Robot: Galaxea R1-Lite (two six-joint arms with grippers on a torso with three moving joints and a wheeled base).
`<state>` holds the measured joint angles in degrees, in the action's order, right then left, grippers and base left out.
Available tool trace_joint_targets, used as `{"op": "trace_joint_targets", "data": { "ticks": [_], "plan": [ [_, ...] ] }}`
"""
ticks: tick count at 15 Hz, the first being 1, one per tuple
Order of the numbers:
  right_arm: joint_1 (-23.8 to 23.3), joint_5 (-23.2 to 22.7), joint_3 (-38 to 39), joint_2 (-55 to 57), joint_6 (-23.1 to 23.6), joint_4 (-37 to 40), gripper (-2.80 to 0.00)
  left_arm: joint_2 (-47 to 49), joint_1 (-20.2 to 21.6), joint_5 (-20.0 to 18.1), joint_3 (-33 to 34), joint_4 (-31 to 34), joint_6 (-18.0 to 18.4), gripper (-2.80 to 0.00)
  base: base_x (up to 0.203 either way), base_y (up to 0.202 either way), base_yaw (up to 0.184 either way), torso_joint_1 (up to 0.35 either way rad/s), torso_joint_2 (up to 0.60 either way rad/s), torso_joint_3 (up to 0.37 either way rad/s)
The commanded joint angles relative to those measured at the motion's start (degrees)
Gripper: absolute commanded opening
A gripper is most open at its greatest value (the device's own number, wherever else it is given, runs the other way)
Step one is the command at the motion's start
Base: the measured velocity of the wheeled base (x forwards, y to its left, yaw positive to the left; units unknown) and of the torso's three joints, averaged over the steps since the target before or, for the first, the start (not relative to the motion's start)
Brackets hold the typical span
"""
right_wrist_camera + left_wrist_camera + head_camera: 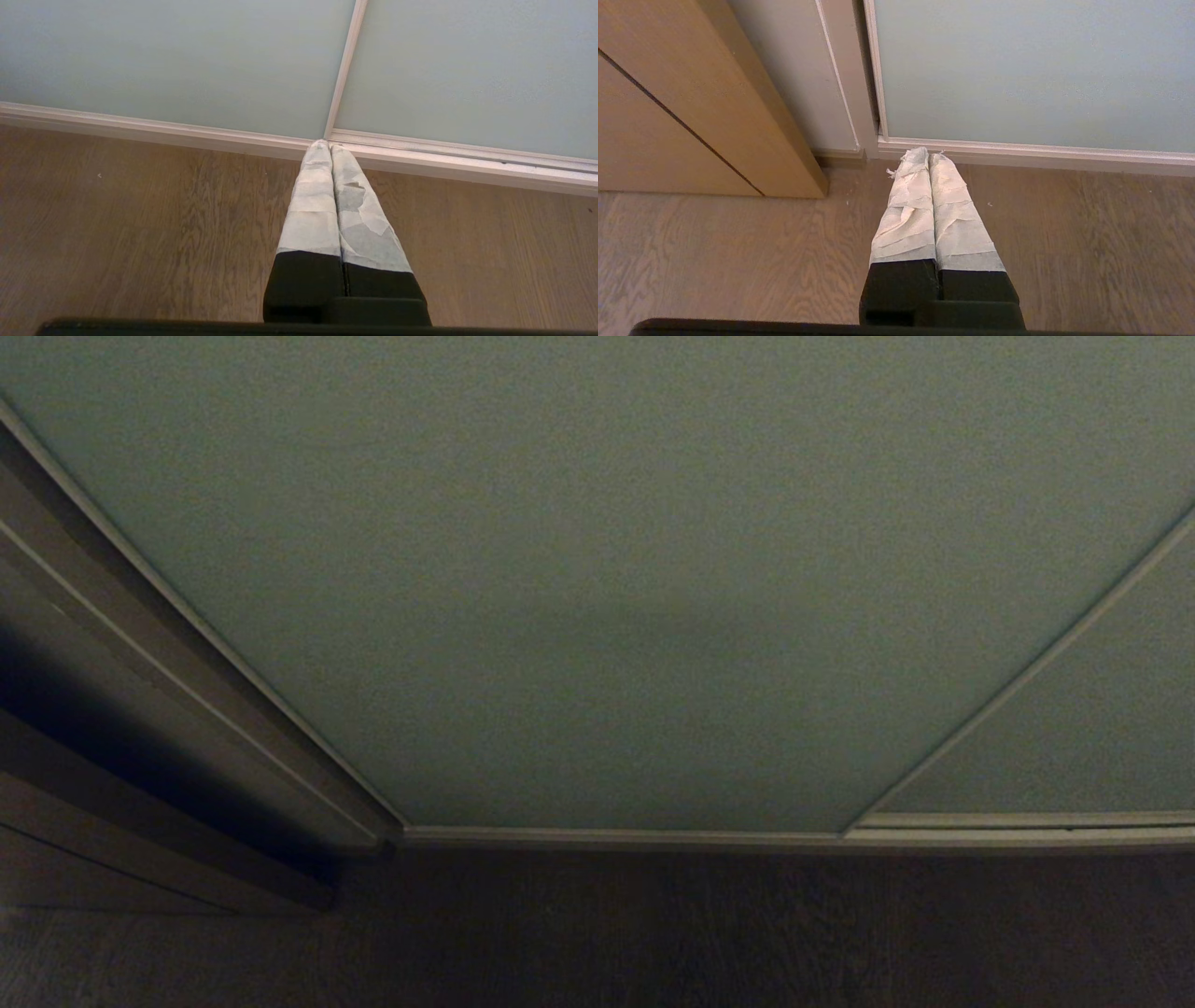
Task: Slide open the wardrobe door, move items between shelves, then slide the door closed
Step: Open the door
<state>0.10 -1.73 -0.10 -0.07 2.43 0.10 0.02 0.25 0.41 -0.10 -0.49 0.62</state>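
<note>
Sliding wardrobe door (597, 569) closed, ahead of left gripper (928, 154) and right gripper (329, 145), both pinched together, empty

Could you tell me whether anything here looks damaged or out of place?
Only slightly: the white wrap on the left gripper is frayed at the tips, with small white flecks on the wooden floor nearby. The sliding wardrobe door looks shut and intact.

A: What colour is the sliding wardrobe door (616, 579)?
B: Matte pale grey-green, edged by a cream-silver frame (345, 70).
A: And the floor (738, 261)?
B: Brown wood grain. The side panel (682, 116) is light tan wood.
A: The left gripper (928, 156)?
B: Black, fingers wrapped in white tape; the right gripper (329, 145) likewise.
</note>
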Motion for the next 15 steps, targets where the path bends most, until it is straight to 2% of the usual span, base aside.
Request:
{"op": "trace_joint_targets", "data": {
  "ticks": [1, 7, 11, 15],
  "plan": [
    [0.1, 0.0, 0.0, 0.0, 0.0, 0.0, -2.80, 0.0, 0.0, 0.0, 0.0, 0.0, 0.0, -2.80, 0.000, 0.000, 0.000, 0.000, 0.00, 0.000],
    [0.1, 0.0, 0.0, 0.0, 0.0, 0.0, -2.80, 0.0, 0.1, -0.2, 0.1, 0.1, 0.7, -2.80, 0.000, 0.000, 0.000, 0.000, 0.00, 0.000],
    [0.0, 0.0, 0.0, 0.0, 0.0, 0.0, -2.80, 0.0, 0.0, 0.0, 0.0, -0.1, -1.4, -2.80, 0.000, 0.000, 0.000, 0.000, 0.00, 0.000],
    [0.0, 0.0, 0.0, 0.0, 0.0, 0.0, -2.80, -0.1, 0.1, 0.3, 0.0, -0.1, -1.9, -2.80, 0.000, 0.000, 0.000, 0.000, 0.00, 0.000]
  ]
}}
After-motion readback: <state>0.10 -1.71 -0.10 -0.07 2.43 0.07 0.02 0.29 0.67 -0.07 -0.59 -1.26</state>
